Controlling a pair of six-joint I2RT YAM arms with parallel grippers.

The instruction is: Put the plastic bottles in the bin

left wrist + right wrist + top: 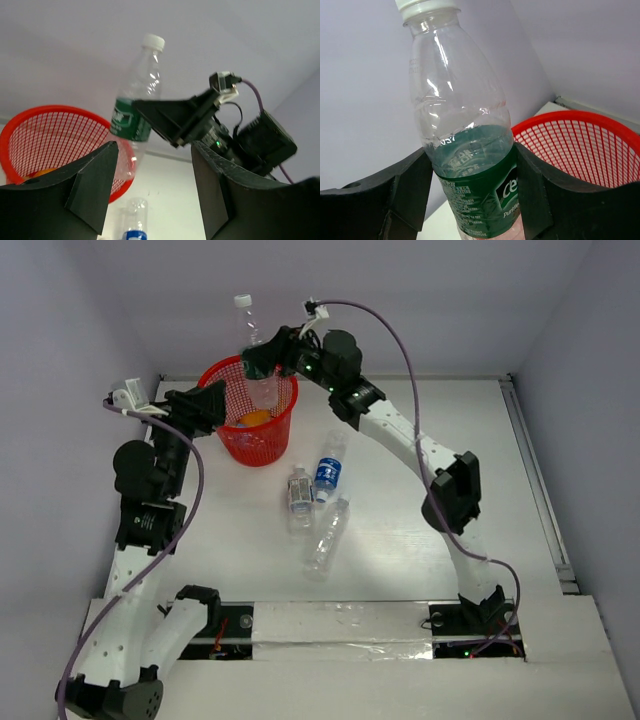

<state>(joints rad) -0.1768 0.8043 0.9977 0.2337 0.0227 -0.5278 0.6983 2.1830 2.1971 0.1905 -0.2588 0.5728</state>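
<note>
My right gripper [262,365] [472,165] is shut on a clear plastic bottle with a green label and white cap [251,332] [460,115] [137,100]. It holds the bottle upright over the far rim of the red mesh bin [262,445] [580,145] [50,111]. My left gripper [215,405] [154,150] stands open and empty just left of the bin. Three more plastic bottles lie on the table: a blue-labelled one [329,472] [134,220], one beside it [299,490], and a label-free one [328,537].
Something orange [255,418] lies inside the bin. The bin stands at the far left of the white table [420,560], close to the back wall. A rail [535,480] runs along the table's right edge.
</note>
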